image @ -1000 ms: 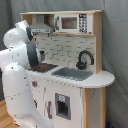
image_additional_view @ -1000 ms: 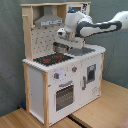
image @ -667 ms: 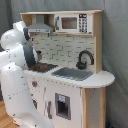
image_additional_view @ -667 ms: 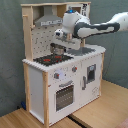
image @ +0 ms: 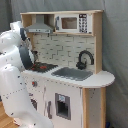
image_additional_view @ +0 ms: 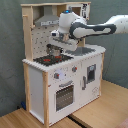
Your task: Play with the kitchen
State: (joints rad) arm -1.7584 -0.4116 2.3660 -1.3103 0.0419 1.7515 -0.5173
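One arm is all you have here, and its gripper (image_additional_view: 54,48) hangs straight above the black-and-red stovetop (image_additional_view: 50,59) at the hood end of the kitchen (image_additional_view: 65,75) — so the stovetop lies directly below the silver pot in the fingertips, close but, as far as I can judge, not touching. The gripper is carrying the pot, as I can tell from the second exterior view, but whether the fingers are spread or closed, I cannot tell from either exterior view. The kitchen stands upright on the wooden floor (image_additional_view: 100,112), its long axis running along the counter from stovetop to sink (image: 74,73) — any next move is likely a short drop, not a sideways reach.
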